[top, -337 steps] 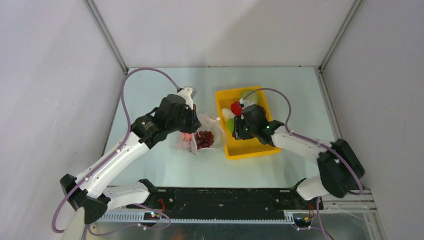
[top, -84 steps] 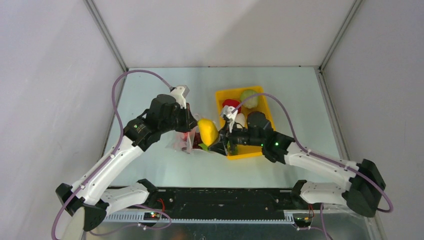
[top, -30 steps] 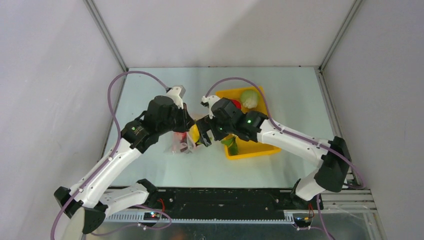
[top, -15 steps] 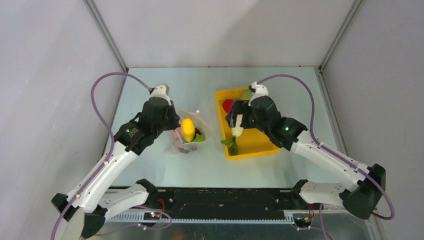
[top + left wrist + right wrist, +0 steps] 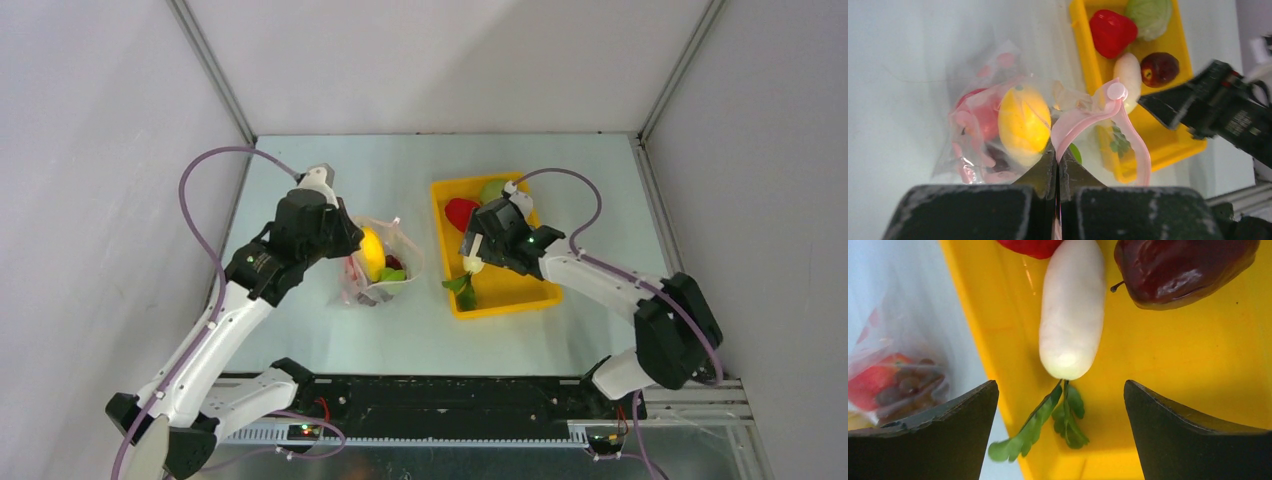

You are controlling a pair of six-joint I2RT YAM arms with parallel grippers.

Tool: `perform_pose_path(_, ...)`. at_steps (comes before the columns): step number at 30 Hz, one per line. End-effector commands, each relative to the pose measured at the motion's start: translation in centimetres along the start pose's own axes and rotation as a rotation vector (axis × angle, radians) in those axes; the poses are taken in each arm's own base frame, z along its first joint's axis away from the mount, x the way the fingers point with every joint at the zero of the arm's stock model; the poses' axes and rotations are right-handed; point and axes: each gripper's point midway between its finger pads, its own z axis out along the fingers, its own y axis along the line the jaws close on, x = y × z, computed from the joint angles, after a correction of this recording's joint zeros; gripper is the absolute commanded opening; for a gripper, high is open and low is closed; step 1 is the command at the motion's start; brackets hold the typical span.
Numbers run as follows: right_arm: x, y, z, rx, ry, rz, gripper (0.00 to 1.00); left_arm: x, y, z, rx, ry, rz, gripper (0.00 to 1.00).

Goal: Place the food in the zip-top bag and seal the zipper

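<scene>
Left pincer [image 5: 1056, 160] pinches the zip-top bag [image 5: 983, 100] by its pink zipper [image 5: 1083, 120], bag on the table [image 5: 320, 330] beside the yellow tray [image 5: 1173, 365], right pincer [image 5: 1060, 385] spread wide over the white radish [image 5: 1073, 315] in it.

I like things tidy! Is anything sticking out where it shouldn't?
Yes: the white plastic radish lies inside the yellow rectangular tray, but its green leaves flop over the tray's rim. Nothing looks spilled or broken.
</scene>
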Motion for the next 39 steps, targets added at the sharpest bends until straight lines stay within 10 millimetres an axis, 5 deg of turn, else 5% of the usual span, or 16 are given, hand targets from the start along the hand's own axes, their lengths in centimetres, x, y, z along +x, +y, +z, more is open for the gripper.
perform_pose_path(1, -0.6, 0.0, 2.9, 0.032, -0.033, 0.085, 0.99, -0.6, -3.0, -0.6, 0.176, -0.014, 0.045, 0.02)
perform_pose_path(5, -0.3, -0.8, 5.0, 0.075, -0.041, 0.096, 0.97, 0.0, -5.4, -1.2, 0.323, 0.019, 0.069, 0.03)
perform_pose_path(16, 1.8, -1.7, 9.4, 0.124, 0.006, 0.080, 0.89, 0.2, -5.4, -1.2, 0.327, 0.026, 0.071, 0.03)
perform_pose_path(21, 1.7, -1.5, 10.0, 0.111, 0.001, 0.034, 0.72, 0.3, -5.5, -1.1, 0.331, 0.032, 0.070, 0.03)
perform_pose_path(28, -0.7, -1.0, 6.7, 0.127, -0.105, -0.042, 0.45, 0.4, -5.4, -1.0, 0.324, 0.035, 0.071, 0.02)
perform_pose_path(39, -5.2, 4.1, -2.8, -0.128, -0.322, -0.169, 0.36, 0.5, -5.6, -1.0, 0.334, 0.044, 0.069, 0.02)
